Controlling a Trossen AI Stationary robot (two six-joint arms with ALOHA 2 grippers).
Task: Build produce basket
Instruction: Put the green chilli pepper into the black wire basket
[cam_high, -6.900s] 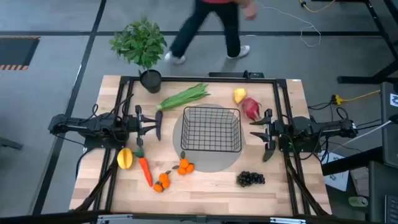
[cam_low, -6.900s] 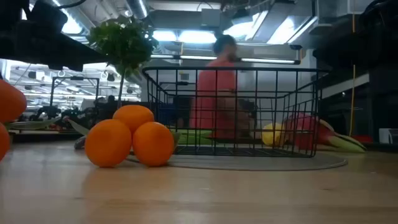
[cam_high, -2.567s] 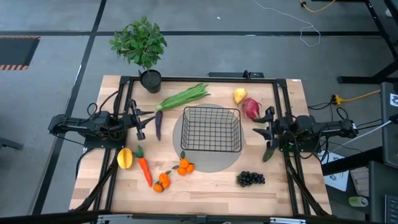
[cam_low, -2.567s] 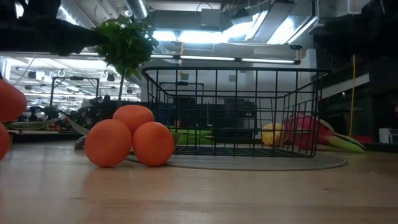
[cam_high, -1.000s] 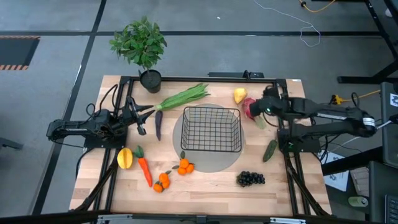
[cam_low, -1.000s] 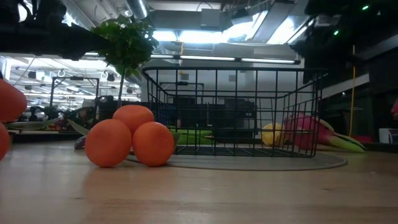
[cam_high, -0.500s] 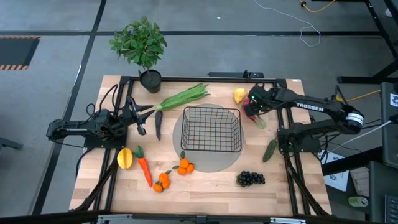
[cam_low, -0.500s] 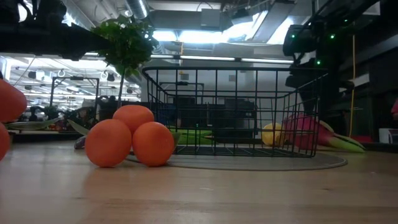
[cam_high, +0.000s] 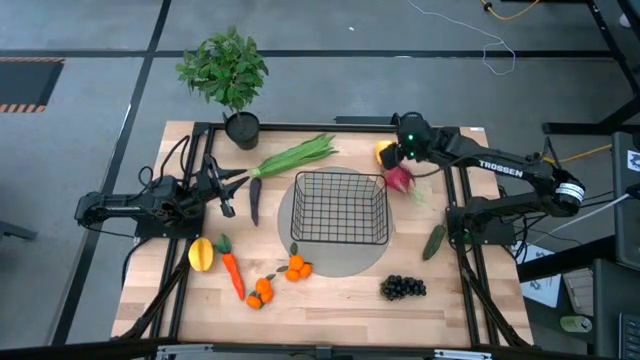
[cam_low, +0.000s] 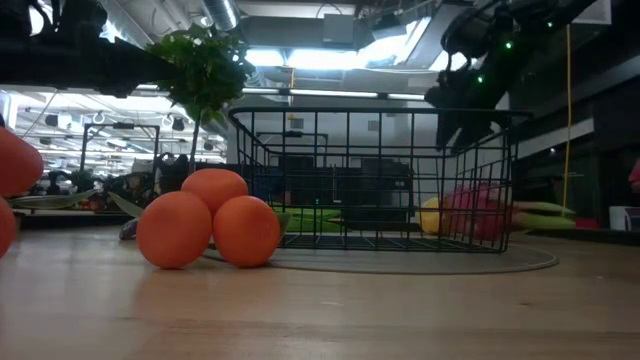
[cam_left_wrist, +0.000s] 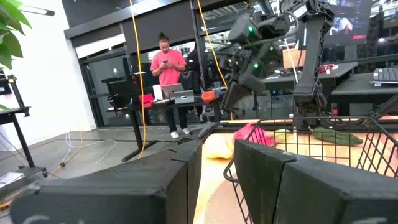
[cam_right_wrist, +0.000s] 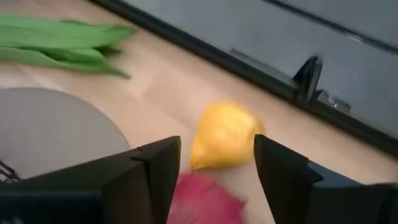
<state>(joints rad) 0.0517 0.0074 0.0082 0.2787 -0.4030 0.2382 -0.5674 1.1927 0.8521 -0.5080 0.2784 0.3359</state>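
Observation:
The black wire basket stands on a round grey mat in the middle of the table. My right gripper hangs open over the far right part of the table. In its wrist view the fingers stand on either side of a yellow fruit, clear of it. The pink dragon fruit lies just nearer. My left gripper waits open, left of the basket. The green stalk bundle, carrot, tangerines, a second yellow fruit and the grapes lie on the table.
A leafy potted plant stands at the far left corner. A dark purple vegetable lies between my left gripper and the basket. A green vegetable lies right of the basket. A person stands in the room beyond.
My right arm has swung from beside the dragon fruit toward the table's far edge and a little left. Its gripper has ended above the yellow fruit, still open. My left arm has risen a little.

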